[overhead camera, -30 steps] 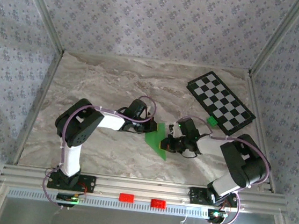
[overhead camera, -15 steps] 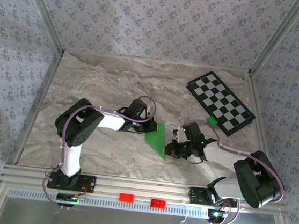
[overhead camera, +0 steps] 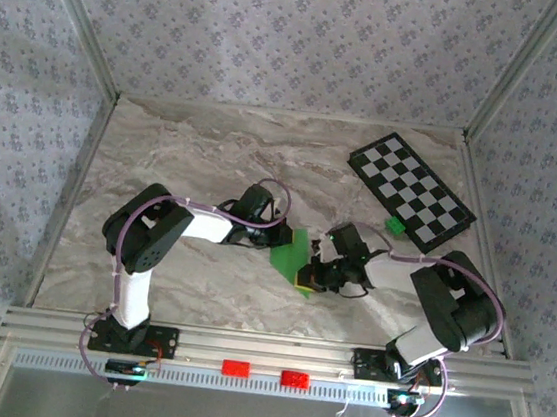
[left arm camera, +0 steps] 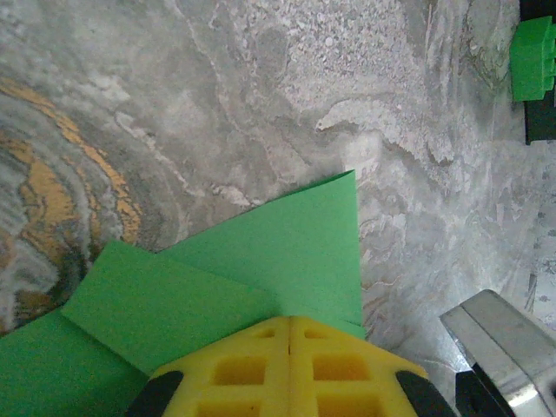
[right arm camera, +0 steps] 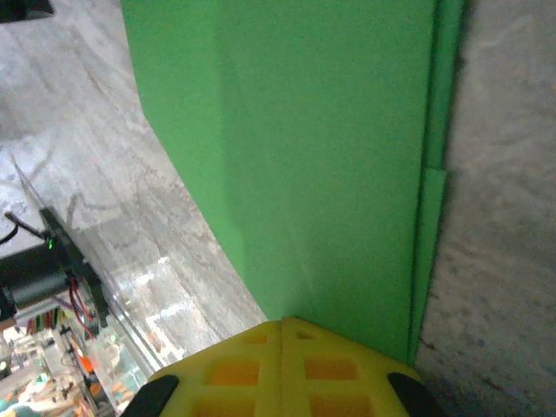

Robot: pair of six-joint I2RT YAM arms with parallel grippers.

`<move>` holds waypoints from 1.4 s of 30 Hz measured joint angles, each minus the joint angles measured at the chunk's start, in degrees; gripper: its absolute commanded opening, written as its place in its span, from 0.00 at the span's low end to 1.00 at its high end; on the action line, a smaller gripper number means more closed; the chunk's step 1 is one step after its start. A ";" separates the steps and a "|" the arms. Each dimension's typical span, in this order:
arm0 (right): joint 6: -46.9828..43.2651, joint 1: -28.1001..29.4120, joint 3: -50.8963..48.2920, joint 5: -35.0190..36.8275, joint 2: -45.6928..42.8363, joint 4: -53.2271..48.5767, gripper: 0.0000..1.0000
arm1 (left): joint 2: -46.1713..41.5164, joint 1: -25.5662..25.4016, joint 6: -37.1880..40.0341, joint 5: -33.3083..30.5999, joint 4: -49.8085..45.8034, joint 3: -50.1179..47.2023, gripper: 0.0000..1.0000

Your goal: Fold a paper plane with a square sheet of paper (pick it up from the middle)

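The square sheet of paper (overhead camera: 290,257), bright green and partly folded into a pointed shape with layered flaps, lies flat on the marble table between the two arms. My left gripper (overhead camera: 284,237) is shut, and its yellow tips (left arm camera: 289,319) rest on the paper (left arm camera: 287,243) next to a folded flap. My right gripper (overhead camera: 301,278) is also shut, its tips (right arm camera: 282,321) pressed onto the paper (right arm camera: 321,156) near a long folded edge. Nothing shows between either pair of jaws.
A black-and-white checkered board (overhead camera: 411,190) lies at the back right with a tiny green block (overhead camera: 394,224) at its near edge. That block (left arm camera: 532,56) is in the top right corner of the left wrist view. Patterned walls enclose the table.
The right gripper slid right, off toward the paper's edge, then came back left onto the paper, its elbow swinging out and back. The left arm and the paper stayed in place.
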 measured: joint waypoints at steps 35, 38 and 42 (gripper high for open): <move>19.74 -1.86 -11.19 3.74 -20.70 -7.02 0.39 | -0.98 0.13 -10.12 -0.74 5.31 -3.52 0.00; 20.02 -1.97 -11.19 3.48 -20.52 -6.80 0.38 | -0.98 -0.39 -10.34 -0.74 5.40 -3.52 0.00; 20.50 -1.97 -11.19 3.34 -20.48 -6.49 0.38 | -0.98 -1.05 -11.21 -0.74 5.44 -3.52 0.00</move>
